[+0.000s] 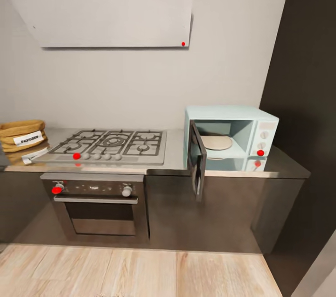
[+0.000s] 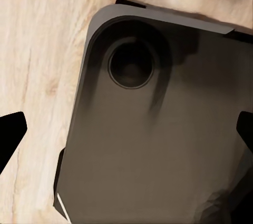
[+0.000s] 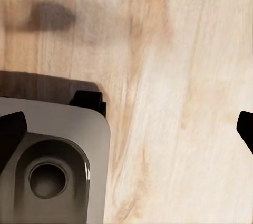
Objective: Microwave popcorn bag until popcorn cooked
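The popcorn bag (image 1: 21,136), an orange-brown sack with a white label, sits at the far left of the grey countertop (image 1: 176,155). At the countertop's right end stands the pale blue microwave (image 1: 231,134), its dark-framed door (image 1: 198,166) swung open towards me and a round plate (image 1: 215,142) inside. The popcorn itself is hidden. My left gripper (image 2: 126,134) hangs open over my dark base and the wooden floor. In the right wrist view my right gripper (image 3: 126,129) is open too, above the floor, with nothing between its fingers.
A gas hob (image 1: 109,145) lies between bag and microwave, with a built-in oven (image 1: 98,208) below and a hood (image 1: 105,19) above. A tall dark cabinet (image 1: 305,101) stands right of the microwave. Light wooden floor (image 1: 140,271) stretches in front of the cabinets.
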Robot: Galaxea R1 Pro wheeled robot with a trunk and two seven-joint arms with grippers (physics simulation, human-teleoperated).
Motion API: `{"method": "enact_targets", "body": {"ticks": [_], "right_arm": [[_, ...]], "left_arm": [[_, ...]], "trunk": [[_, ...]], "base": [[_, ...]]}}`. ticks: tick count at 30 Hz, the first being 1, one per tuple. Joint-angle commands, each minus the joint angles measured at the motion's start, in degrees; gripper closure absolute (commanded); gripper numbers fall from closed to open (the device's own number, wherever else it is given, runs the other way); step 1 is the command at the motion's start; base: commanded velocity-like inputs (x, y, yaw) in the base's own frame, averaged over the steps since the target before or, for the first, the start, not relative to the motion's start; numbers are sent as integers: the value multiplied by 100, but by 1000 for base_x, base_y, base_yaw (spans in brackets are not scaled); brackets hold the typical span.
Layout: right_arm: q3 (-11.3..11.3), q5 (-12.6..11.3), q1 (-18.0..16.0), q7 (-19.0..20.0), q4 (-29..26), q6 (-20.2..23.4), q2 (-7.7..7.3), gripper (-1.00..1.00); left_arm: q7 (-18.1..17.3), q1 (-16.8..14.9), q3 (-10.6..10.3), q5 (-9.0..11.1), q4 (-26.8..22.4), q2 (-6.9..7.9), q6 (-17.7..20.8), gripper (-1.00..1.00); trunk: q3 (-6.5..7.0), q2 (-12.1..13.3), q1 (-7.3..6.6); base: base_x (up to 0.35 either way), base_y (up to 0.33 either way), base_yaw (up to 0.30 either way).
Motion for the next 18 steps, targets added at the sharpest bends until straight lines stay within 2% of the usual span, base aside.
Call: {"method": "enact_targets", "body": {"ticks": [1,18], "right_arm": [[-49,52,-8,12,19,-32,-3,-100],[-49,52,-8,12,19,6,5,-100]], "left_arm": [[2,2,43,5,-6,-1,-8,-100],[2,2,43,5,-6,-1,-8,-100]], "trunk": [[-1,-3,0],[41,-3,0]], "base": [[0,0,247],[0,0,253]]}}
